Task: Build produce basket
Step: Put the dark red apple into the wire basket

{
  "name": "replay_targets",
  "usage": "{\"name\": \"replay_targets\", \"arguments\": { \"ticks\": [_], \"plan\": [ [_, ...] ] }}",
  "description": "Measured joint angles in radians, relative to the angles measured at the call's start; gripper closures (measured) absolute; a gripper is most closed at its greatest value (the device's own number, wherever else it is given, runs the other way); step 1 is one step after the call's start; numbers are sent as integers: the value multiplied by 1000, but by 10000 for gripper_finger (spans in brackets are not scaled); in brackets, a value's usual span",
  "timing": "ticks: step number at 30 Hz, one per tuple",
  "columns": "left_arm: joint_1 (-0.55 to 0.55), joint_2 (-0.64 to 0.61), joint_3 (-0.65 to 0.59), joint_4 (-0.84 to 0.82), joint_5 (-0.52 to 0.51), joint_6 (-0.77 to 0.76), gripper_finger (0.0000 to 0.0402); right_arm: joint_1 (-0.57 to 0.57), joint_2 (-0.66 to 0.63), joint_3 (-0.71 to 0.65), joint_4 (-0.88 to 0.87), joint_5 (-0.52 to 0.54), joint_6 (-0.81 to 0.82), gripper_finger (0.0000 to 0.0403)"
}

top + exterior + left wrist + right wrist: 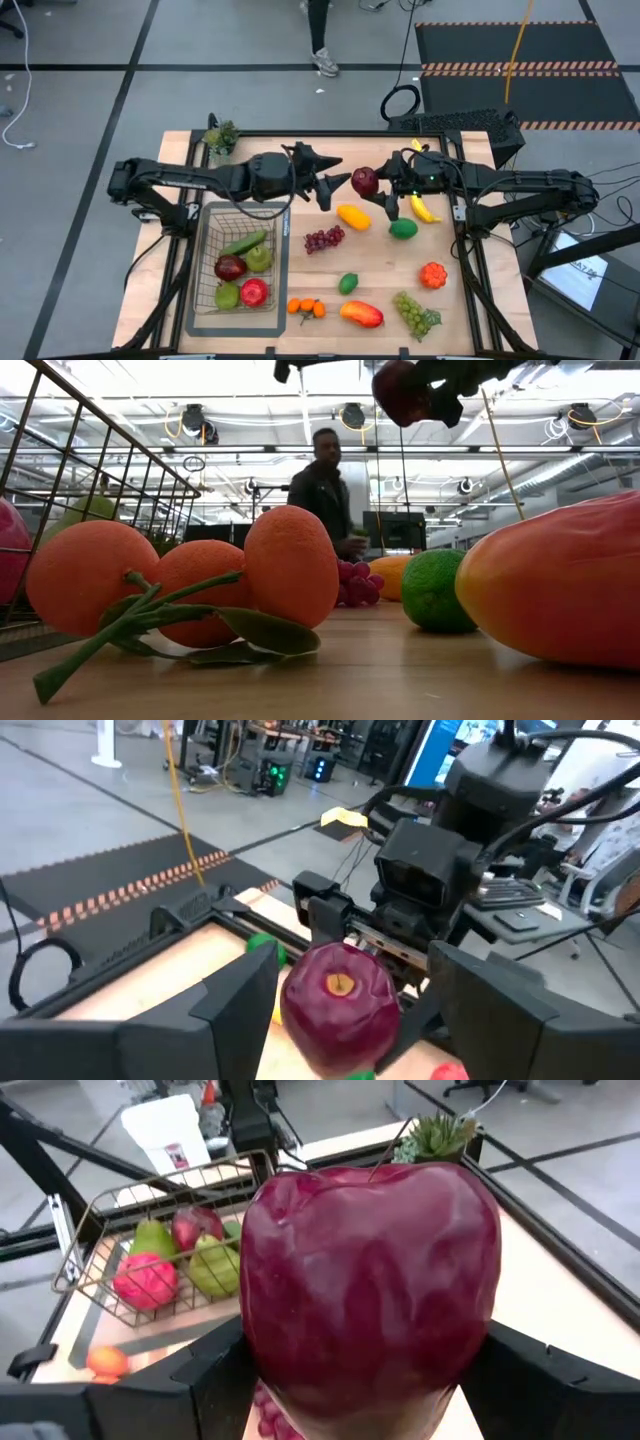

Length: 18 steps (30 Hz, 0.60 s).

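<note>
Mid-air handover above the worktop's far middle: your right hand (378,184) grips the dark red apple (365,181) while your open left hand (330,186) faces it, so next close left, release right, then carry to the basket (205,262) near left.

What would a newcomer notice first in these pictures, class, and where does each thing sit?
First, the dark red apple held above the table's middle in the right gripper, with the left gripper open and facing it from the other side. Next, the wire basket on the table's left, holding a cucumber, pears and apples. Loose fruit lies over the rest of the table.
</note>
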Motion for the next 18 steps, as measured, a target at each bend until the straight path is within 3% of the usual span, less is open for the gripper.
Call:
{"name": "replay_targets", "arguments": {
  "ticks": [10, 18],
  "plan": [
    [49, 81, 1, 160, 115, -59, 176, 0, 17, 0, 0, -5, -20, 119],
    [54, 104, 0, 178, 122, -80, 181, 0, 22, 0, -1, -5, -23, 119]
  ]
}}
